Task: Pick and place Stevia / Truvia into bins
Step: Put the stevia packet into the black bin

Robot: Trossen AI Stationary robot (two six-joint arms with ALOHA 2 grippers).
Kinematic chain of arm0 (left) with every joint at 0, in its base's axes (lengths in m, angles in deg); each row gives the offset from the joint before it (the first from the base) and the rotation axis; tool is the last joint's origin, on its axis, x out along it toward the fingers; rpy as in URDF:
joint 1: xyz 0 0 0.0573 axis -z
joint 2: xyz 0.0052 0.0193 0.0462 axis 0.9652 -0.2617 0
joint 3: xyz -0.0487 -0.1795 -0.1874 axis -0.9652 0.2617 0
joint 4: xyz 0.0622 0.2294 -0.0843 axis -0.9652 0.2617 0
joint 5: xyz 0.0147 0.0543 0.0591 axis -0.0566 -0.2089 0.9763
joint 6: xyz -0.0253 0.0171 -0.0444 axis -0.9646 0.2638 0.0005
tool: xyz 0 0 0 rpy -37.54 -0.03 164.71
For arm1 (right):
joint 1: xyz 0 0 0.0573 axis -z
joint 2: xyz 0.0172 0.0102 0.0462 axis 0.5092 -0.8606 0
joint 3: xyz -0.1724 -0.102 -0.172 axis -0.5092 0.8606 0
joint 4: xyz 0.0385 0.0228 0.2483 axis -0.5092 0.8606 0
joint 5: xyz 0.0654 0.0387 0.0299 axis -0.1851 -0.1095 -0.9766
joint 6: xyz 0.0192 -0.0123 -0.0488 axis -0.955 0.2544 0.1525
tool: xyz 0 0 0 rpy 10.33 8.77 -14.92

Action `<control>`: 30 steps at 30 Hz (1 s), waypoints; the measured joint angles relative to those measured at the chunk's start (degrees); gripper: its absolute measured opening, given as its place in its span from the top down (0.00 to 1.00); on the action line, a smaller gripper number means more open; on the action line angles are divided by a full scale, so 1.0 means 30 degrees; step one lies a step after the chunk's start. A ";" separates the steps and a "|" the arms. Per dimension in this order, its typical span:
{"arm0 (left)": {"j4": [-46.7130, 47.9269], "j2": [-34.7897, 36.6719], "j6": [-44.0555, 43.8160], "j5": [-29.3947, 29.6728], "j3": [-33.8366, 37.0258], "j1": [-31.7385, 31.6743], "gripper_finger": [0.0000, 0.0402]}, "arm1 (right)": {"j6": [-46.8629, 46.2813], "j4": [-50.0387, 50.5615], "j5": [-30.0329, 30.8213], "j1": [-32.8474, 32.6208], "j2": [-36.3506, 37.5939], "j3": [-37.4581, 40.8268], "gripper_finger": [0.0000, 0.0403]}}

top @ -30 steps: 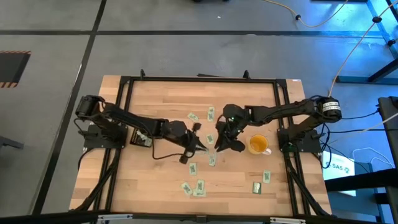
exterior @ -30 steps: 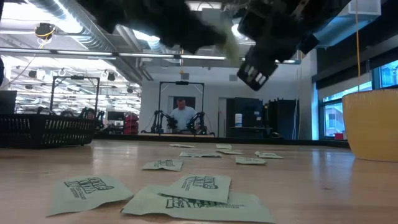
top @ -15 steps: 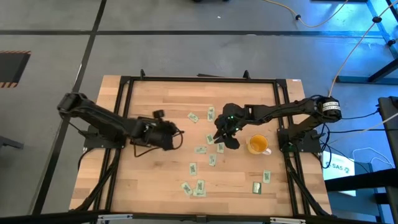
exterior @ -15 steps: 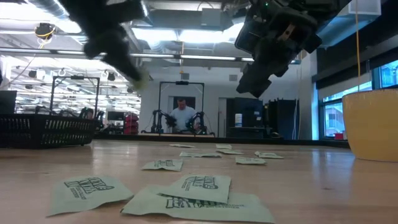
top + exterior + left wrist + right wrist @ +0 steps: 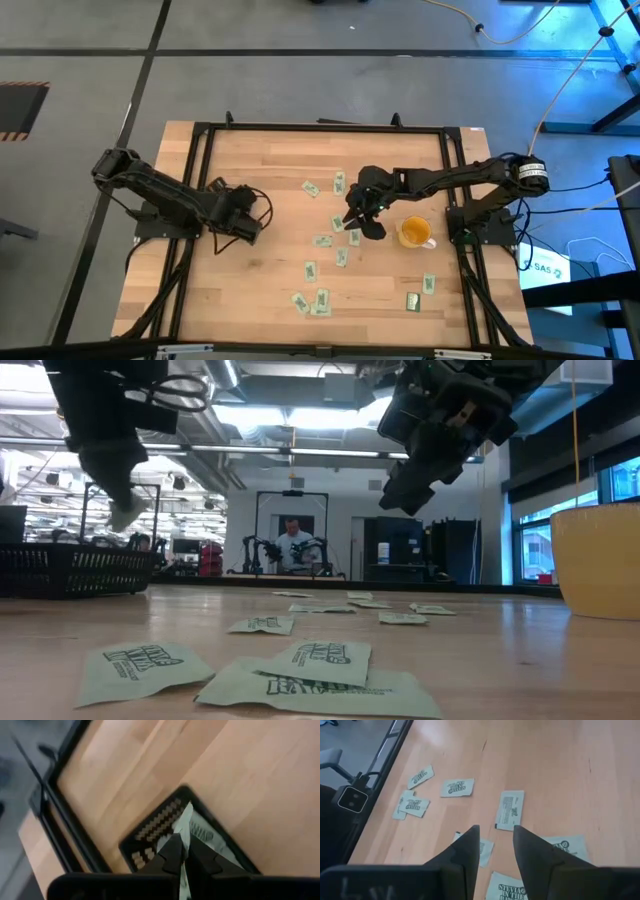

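From above, the left gripper [image 5: 245, 222] sits over the black bin [image 5: 226, 222] at the table's [image 5: 260, 160] left edge, while the right gripper [image 5: 360, 222] hangs over the middle of the table, beside a yellow cup [image 5: 414, 232]. Stevia sachets [image 5: 320, 299] lie scattered across the middle and near part of the wood.

At table height, the left gripper [image 5: 122, 512] hangs above the bin [image 5: 75, 570], a pale sachet pinched at its tip. The right gripper [image 5: 405, 480] hovers well clear of the sachets [image 5: 318, 656] lying flat in front; the cup [image 5: 598, 560] stands at the right. A person [image 5: 293, 545] sits far back in the room.

The left wrist view shows its fingers [image 5: 172, 851] closed tight on one sachet [image 5: 186, 820], held edge-up directly over the bin [image 5: 150, 827], where another sachet already lies.

The right wrist view shows its fingers [image 5: 467, 850] spread apart and empty, above several sachets [image 5: 510, 809] on the wood
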 joint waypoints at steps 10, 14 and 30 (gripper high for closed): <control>0.0311 -0.1001 -0.1379 -0.0869 0.0000 -0.0069 0.98 | 0.0202 -0.0444 0.0000 0.0000 0.0000 0.0000 0.70; 0.0334 -0.2167 -0.0850 -0.0852 0.0000 -0.0480 0.98 | 0.0202 -0.0437 0.0000 0.0000 0.0000 0.0000 0.70; 0.0232 -0.4473 -0.0028 -0.2230 0.0007 -0.1530 0.84 | 0.0123 -0.0408 -0.0015 0.0000 0.0000 0.0000 0.70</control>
